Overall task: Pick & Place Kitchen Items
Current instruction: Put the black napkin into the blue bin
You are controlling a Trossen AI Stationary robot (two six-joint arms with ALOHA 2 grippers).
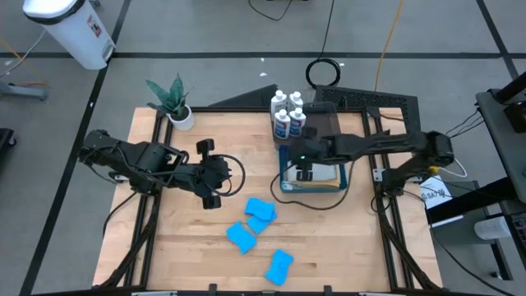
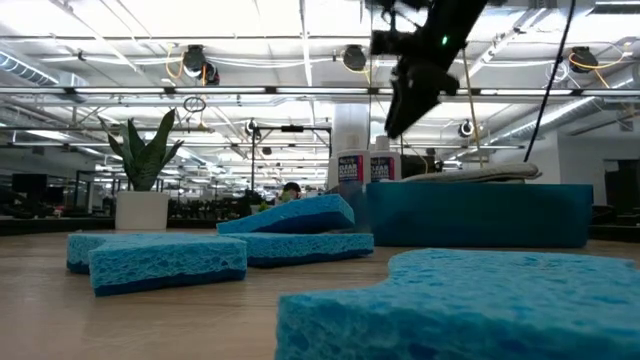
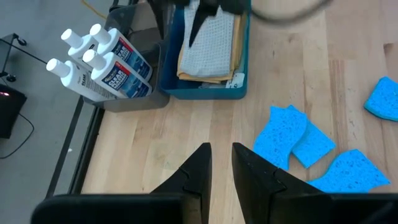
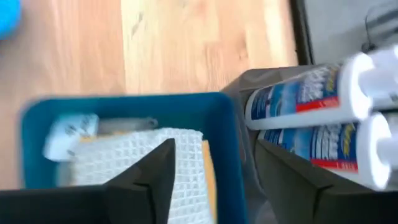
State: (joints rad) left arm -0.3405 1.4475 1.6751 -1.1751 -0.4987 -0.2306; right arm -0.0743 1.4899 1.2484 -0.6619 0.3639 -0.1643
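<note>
The wooden counter (image 1: 181,238) carried a potted plant (image 1: 174,103), a blue bin (image 1: 288,182), a grey tray (image 3: 134,99) of bottles (image 1: 288,115), and four blue sponges (image 1: 255,226).

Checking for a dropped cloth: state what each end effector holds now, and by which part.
Nothing is held. The right end effector hangs open over the blue bin, above the folded cloths and clear of them. The left end effector hangs over bare table, nearly shut, with nothing between its fingers.

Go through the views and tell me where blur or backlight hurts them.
Low view: the nearest sponge is out of focus, and ceiling lights backlight the right gripper into a silhouette. Right wrist view: bottles and blue bin are smeared. Left wrist and high views: sharp, evenly lit.
</note>
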